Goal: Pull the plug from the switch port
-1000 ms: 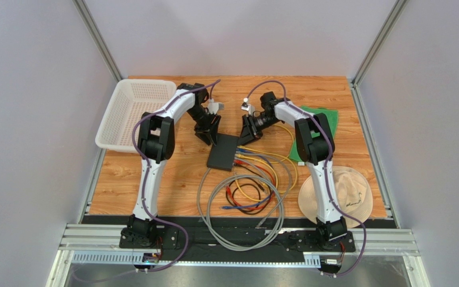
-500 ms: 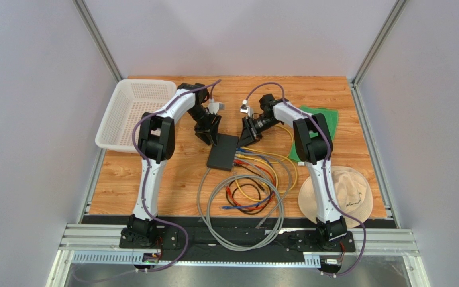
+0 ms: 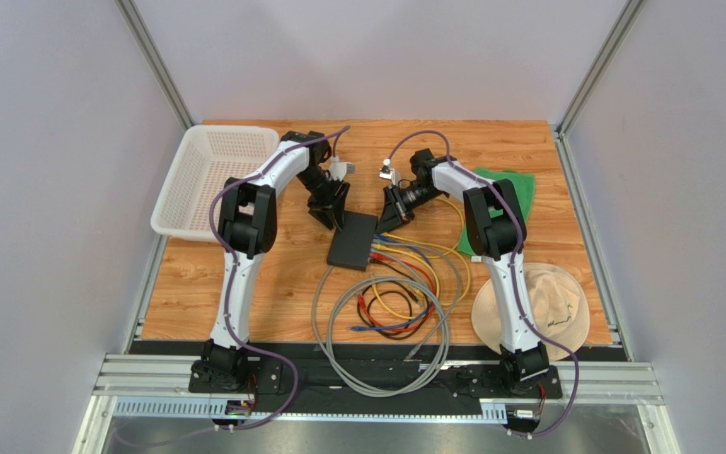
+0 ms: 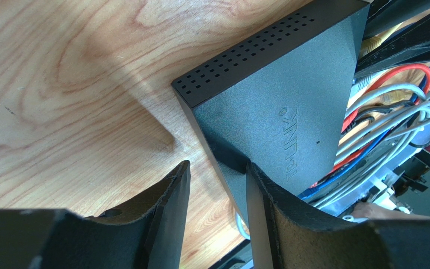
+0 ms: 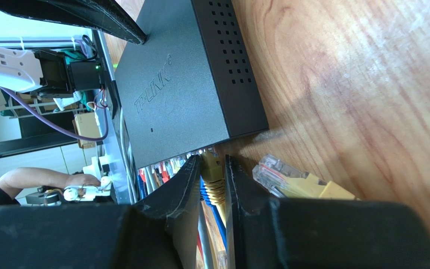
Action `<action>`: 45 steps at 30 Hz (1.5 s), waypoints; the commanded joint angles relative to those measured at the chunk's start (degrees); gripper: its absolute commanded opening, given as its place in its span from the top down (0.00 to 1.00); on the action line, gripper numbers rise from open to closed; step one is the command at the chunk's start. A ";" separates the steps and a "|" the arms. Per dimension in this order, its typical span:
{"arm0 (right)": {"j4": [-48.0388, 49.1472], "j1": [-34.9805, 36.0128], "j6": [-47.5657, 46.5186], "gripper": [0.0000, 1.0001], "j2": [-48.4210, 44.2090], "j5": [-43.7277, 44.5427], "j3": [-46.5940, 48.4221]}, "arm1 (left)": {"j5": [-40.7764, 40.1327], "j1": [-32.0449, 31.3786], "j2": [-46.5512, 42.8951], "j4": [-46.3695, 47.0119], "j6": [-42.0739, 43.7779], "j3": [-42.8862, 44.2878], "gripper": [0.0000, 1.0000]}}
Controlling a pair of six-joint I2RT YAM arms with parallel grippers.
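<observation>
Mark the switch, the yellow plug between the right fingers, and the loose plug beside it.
switch (image 5: 183, 84): right wrist view, top face.
yellow plug (image 5: 214, 179): right wrist view, its boot.
loose plug (image 5: 273, 169): right wrist view, clear tip.

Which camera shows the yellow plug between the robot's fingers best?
The right wrist view: the yellow plug sits close-up between the right gripper's fingers at the switch's ports. The top view shows it too small to tell. The left wrist view mostly shows the switch's top.
</observation>
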 commanded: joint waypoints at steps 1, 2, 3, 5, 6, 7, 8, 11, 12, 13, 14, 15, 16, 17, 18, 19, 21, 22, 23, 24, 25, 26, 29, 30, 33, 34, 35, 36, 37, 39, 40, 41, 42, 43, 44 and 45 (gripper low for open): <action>0.79 0.86 -2.29 0.89 1.07 8.44 0.09 | -10.39 -1.25 2.62 1.41 2.25 -1.11 0.52; 0.79 0.86 -2.38 0.90 0.98 8.80 -0.26 | -10.74 -1.16 1.05 1.50 2.08 -0.94 0.52; 0.87 0.86 -2.38 0.91 0.90 9.06 -0.35 | -11.79 -1.16 -0.10 1.50 2.26 -0.41 0.51; 0.87 0.86 -2.21 0.91 0.63 10.03 -0.70 | -13.55 -1.16 -2.91 2.55 1.38 -0.23 0.49; 0.96 0.86 -2.03 0.91 0.63 10.38 -0.62 | -12.86 -0.81 -5.71 3.68 1.29 0.03 0.48; 1.05 0.86 -1.86 0.91 0.72 10.91 -0.62 | -11.72 -0.46 -7.39 5.00 0.68 -0.49 0.47; 1.40 0.86 -1.51 0.92 0.72 11.09 -0.62 | -10.58 -0.11 -9.23 7.01 -0.11 -1.89 0.46; 1.58 0.86 -1.24 0.94 0.98 11.88 -0.27 | -5.31 0.68 -17.40 17.73 -2.66 -10.50 0.48; 1.67 0.86 -1.15 0.94 1.07 12.14 0.08 | -3.47 0.68 -19.42 19.50 -2.58 -13.47 0.51; 1.67 0.86 -1.15 0.95 1.07 12.93 0.17 | -0.06 0.51 -19.79 21.69 -3.45 -14.29 0.56; 2.10 0.86 -1.15 0.96 0.98 13.63 0.17 | 1.54 0.42 -19.45 21.80 -3.80 -14.56 0.78; 2.11 0.86 -1.06 0.97 0.72 14.16 0.00 | 3.13 0.33 -17.70 21.54 -4.33 -13.86 0.92; 2.28 0.86 -1.15 0.98 0.46 14.60 -0.44 | 5.32 0.33 -16.47 19.97 -4.94 -13.16 1.00; 2.28 0.77 -1.24 0.98 0.37 14.60 -0.61 | 6.82 0.33 -13.58 18.74 -4.95 -12.11 1.00; 2.28 0.95 -1.33 0.98 0.02 14.60 -0.96 | 10.14 0.33 -12.51 17.85 -6.25 -11.14 1.00; 2.37 0.95 -1.41 0.99 -0.07 14.52 -1.40 | 11.22 0.24 -11.98 17.84 -6.53 -11.57 1.00; 2.37 0.95 -1.42 0.99 -0.25 14.52 -1.50 | 11.41 -0.46 -12.15 19.33 -6.53 -14.28 1.00; 2.28 0.86 -1.42 0.99 -0.25 14.52 -1.41 | 11.58 -0.81 -12.06 19.95 -6.36 -14.82 1.00; 2.37 0.95 -1.42 1.00 -0.25 14.60 -1.41 | 11.84 -1.07 -11.71 19.52 -6.27 -14.82 1.00; 2.37 0.86 -1.42 1.00 -0.25 14.60 -1.32 | 11.67 -1.25 -10.84 19.17 -6.53 -14.82 1.00; 2.37 0.86 -1.33 1.00 -0.25 14.60 -1.32 | 11.32 -1.42 -10.48 19.16 -6.71 -14.91 1.00; 2.37 0.86 -1.33 1.00 -0.25 14.69 -1.41 | 11.14 -1.69 -9.78 18.90 -6.62 -14.56 1.00; 2.46 0.86 -1.33 1.00 -0.51 14.87 -1.58 | 7.64 -1.86 -7.68 18.55 -6.97 -14.56 1.00; 2.46 0.86 -1.33 1.00 -0.60 14.87 -1.67 | 2.67 -2.39 -6.88 17.24 -6.80 -14.21 1.00; 2.37 0.68 -1.06 1.00 -0.60 14.69 -1.67 | -4.75 -3.44 -5.21 16.53 -6.01 -15.09 1.00; 2.46 0.60 -1.15 1.00 -0.60 14.60 -1.67 | -5.46 -3.62 -5.03 16.70 -6.35 -14.91 1.00; 2.46 0.60 -0.98 1.00 -0.69 14.60 -1.58 | -5.56 -3.71 -5.12 16.79 -6.27 -14.82 1.00; 2.46 0.60 -0.98 1.00 -0.69 14.60 -1.67 | -6.08 -3.89 -5.12 16.70 -6.09 -14.91 1.00; 2.46 0.60 -0.98 1.00 -0.77 14.52 -1.58 | -6.17 -3.97 -5.12 16.79 -6.09 -14.91 1.00; 2.46 0.60 -1.06 1.00 -1.03 14.52 -1.93 | -7.13 -4.41 -5.12 16.53 -6.00 -14.74 1.00; 2.46 0.60 -1.06 1.00 -1.12 13.91 -2.11 | -7.40 -4.59 -5.12 16.61 -5.92 -14.65 1.00; 1.85 0.51 -1.32 1.00 -1.21 13.29 -2.28 | -7.75 -4.76 -5.21 16.53 -5.92 -14.56 1.00; 1.41 0.42 -2.11 1.00 -1.39 12.41 -2.29 | -8.19 -4.94 -5.12 16.44 -6.00 -14.65 1.00; -0.95 0.42 -2.55 1.00 -1.13 11.27 -1.24 | -8.46 -5.12 -5.03 16.44 -6.00 -14.56 1.00; -3.67 0.42 -3.51 1.00 0.09 10.74 0.60 | -8.46 -5.12 -5.12 16.44 -6.00 -14.56 1.00; -6.83 0.42 -4.66 1.00 2.80 10.13 2.70 | -8.63 -5.12 -5.03 16.52 -6.00 -14.47 1.00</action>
